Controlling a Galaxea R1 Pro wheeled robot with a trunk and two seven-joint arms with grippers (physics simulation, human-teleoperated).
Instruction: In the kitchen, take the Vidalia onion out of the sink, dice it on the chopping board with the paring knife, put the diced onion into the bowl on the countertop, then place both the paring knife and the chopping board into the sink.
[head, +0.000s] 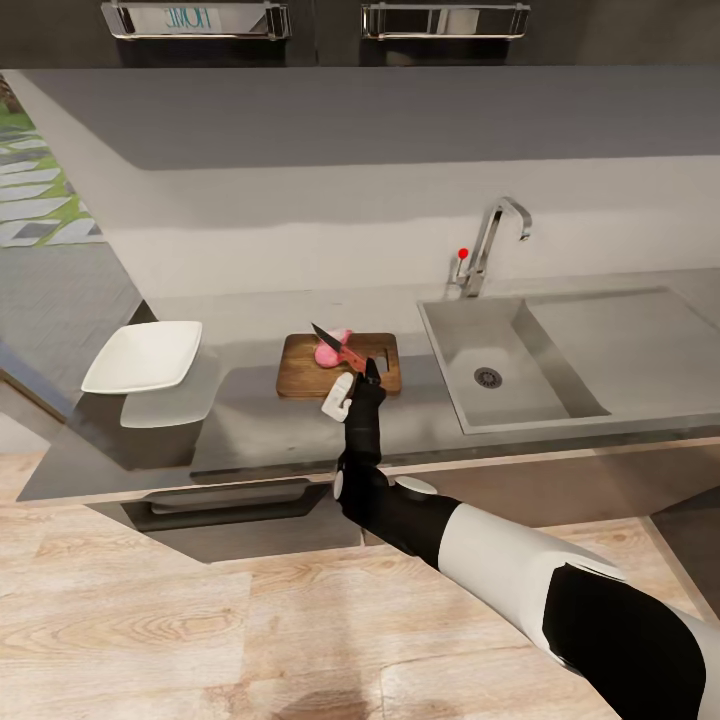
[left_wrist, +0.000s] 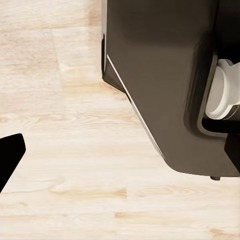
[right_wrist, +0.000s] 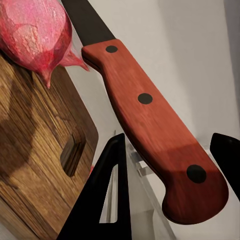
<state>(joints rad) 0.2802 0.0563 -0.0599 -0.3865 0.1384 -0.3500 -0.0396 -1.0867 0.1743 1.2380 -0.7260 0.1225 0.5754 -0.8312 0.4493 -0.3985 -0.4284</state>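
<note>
The right arm's fingers were closed on the reddish, three-riveted handle of the small paring knife, whose short dark blade pointed up and away over the dark brown rectangular wooden chopping board. In the right wrist view the handle ran between the two black fingers, one of them cut off at the frame edge, and the blade's tip was out of frame. The pink-red onion, partly cropped there, sat on the board just beside the blade's base; whether steel touched skin could not be told. The board's slot handle lay at the end nearest the fingers.

The board rested on the long grey reflective surface, between the white shallow squarish bowl at the surface's left end and the rectangular stainless-steel sink with its round drain and angular chrome tap.

In the left wrist view a black corner of each finger showed, one at each side edge, so the left fingers stood wide apart; beyond them were pale wooden floor and the robot's dark base.
</note>
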